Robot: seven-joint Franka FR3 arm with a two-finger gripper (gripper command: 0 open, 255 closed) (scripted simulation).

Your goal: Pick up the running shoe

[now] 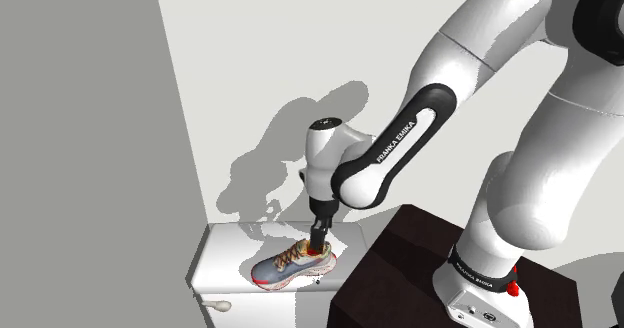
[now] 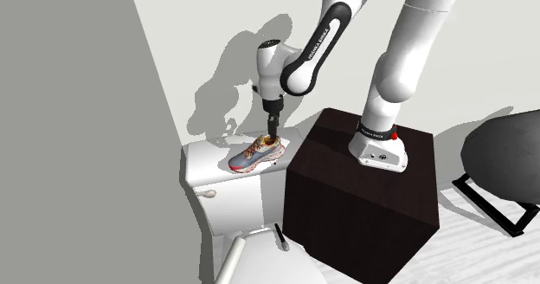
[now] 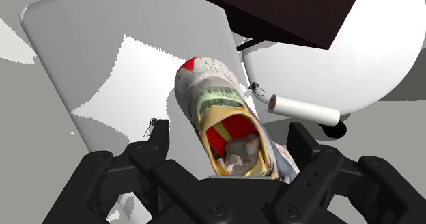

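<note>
BATHROOM, SIM RENDER: A white Franka arm reaches from its dark box stand (image 1: 400,266) and points its black gripper (image 1: 318,242) straight down over a running shoe (image 1: 293,263). The shoe lies on its sole on the white toilet tank lid (image 1: 225,251), toe toward the shoulder view's left, heel toward the stand. From the wrist cam, the gripper (image 3: 229,134) is spread wide w/ one finger each side of the heel end of the running shoe (image 3: 222,117), above the red-lined ankle opening. The jaws have hold of nothing, and a gap shows btwn the shoe and at least one finger. The shoe is grey-blue w/ tan laces, pale midsole and red trim. It sits on the stand-side half of the lid, well apart from the flush lever (image 1: 216,305) on the tank's front.

The step in hand, by the look of it, is the descent before the grasp. To do it well, the hand should go low enough that the pads meet the firmer heel and midsole, not the soft collar, which would likely fold. The shoe should stay centred btwn the fingers so closing doesn't twist it, w/ the squeeze across the narrow width, approx. as lined up here. The lid looks smooth, so an off-centre pinch could skid the shoe toward the edge. Lift straight up once the grip is firm
</note>
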